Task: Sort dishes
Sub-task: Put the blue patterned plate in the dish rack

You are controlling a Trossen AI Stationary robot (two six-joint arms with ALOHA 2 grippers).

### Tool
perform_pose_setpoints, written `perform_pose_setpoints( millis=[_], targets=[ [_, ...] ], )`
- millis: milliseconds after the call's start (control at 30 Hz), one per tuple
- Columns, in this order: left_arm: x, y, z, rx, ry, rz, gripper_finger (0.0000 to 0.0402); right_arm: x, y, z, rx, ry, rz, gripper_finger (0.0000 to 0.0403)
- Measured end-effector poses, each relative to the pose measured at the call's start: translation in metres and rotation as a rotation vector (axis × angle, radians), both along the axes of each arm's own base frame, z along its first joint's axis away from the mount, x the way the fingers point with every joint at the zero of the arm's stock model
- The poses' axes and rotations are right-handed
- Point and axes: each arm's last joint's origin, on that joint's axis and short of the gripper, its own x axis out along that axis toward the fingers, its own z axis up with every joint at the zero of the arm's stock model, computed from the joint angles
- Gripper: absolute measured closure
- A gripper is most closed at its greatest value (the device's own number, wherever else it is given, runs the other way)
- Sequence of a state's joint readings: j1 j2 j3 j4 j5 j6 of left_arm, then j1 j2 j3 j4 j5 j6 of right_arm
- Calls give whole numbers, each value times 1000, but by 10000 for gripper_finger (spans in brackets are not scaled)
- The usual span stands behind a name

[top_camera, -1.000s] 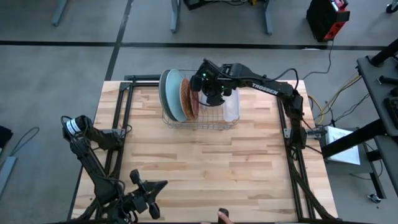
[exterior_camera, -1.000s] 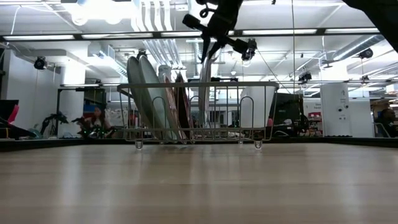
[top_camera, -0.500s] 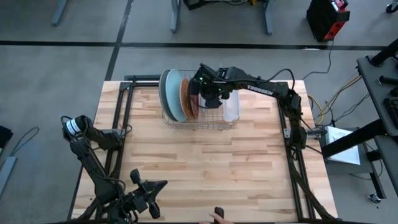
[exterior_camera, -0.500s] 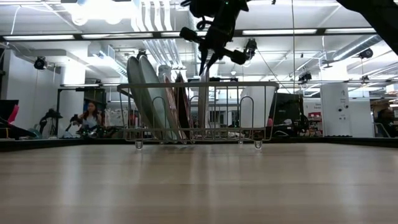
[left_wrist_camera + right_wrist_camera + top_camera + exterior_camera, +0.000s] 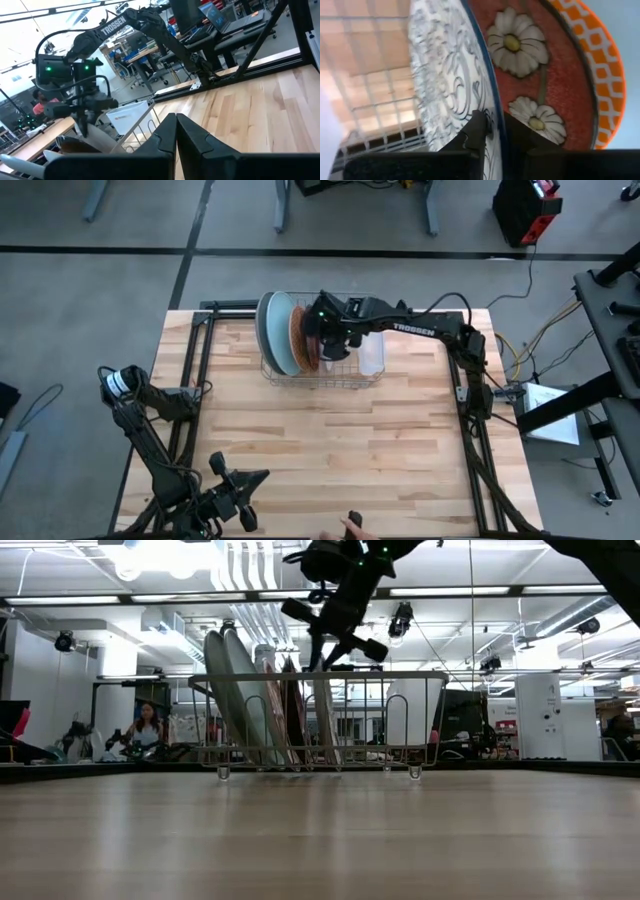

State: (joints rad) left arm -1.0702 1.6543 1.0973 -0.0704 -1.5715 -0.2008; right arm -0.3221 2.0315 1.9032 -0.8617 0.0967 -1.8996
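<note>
A wire rack point(image 5: 322, 370) stands at the table's far middle. In it, on edge, stand a grey and a pale blue plate point(image 5: 275, 330), an orange-and-white plate point(image 5: 297, 332) and a dark red daisy plate point(image 5: 530, 65). My right gripper point(image 5: 326, 332) is above the rack, opening around the silvery-white patterned plate point(image 5: 447, 75), which stands just right of the dark red one. My left gripper point(image 5: 262, 476) is shut and empty near the table's near left corner. My right gripper is letting go of the silvery-white plate's upper rim point(image 5: 492, 117), still between its two fingers, one on each face. The fingers come from above, pointing down. The plate stands on edge with its lower part point(image 5: 328, 745) inside the rack, its top leaning toward the dark red plate.
A clear plastic tub point(image 5: 372, 352) stands against the rack's right side. A person's hand point(image 5: 352, 526) shows at the table's near edge. Bare wood lies between the rack and the near edge.
My right gripper has gone down and a little toward the table's left edge, tipping as it went. The silvery-white plate, upright before, now leans with its top toward the dark red plate, its lower part staying in the rack.
</note>
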Motion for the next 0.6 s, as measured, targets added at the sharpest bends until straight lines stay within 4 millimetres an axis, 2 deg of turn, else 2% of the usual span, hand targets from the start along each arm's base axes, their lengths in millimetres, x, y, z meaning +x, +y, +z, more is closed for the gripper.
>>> perform_pose_setpoints(
  millis=[267, 533, 600],
  targets=[
    [0, 0, 0, -15, -8, 0, 401, 7, -3, 2, 5, -98, -61, 294],
    [0, 0, 0, -15, -8, 0, 401, 6, -3, 3, 21, -106, -95, 226],
    [0, 0, 0, -15, -8, 0, 401, 5, -5, 3, -35, -92, -170, 217]
  ],
)
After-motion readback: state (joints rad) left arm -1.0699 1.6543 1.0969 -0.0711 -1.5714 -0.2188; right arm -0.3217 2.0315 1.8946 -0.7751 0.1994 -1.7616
